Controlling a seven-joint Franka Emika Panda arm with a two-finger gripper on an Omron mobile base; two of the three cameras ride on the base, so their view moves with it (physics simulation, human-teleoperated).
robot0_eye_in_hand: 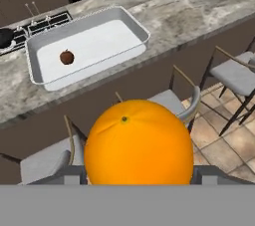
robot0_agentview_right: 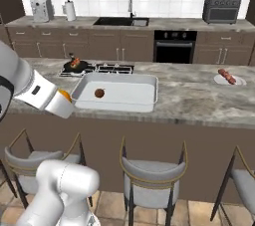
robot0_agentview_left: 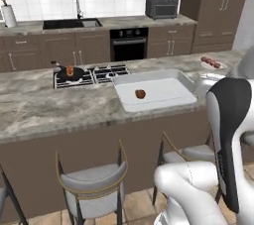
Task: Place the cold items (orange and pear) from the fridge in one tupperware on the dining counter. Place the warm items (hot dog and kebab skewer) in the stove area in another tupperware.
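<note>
On the dining counter [robot0_agentview_right: 189,101], left to right: pan [robot0_agentview_right: 74,64] on the stove [robot0_agentview_right: 104,68] by the far edge, white tupperware tray [robot0_agentview_right: 79,88] by the near edge with a small brown item [robot0_agentview_right: 99,92] left of its middle, plate with skewer [robot0_agentview_right: 227,76] toward the right end. Off the near edge, above the stools, gripper [robot0_eye_in_hand: 137,175] clamped on the orange [robot0_eye_in_hand: 138,143]. No legible writing or brands anywhere.

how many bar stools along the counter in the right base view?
4: one grey-cushioned, wood-framed bar stool at left behind the arm, one below the white rectangular tray, one cut off at right, one sliver at the left edge. More may sit outside the frame.
</note>
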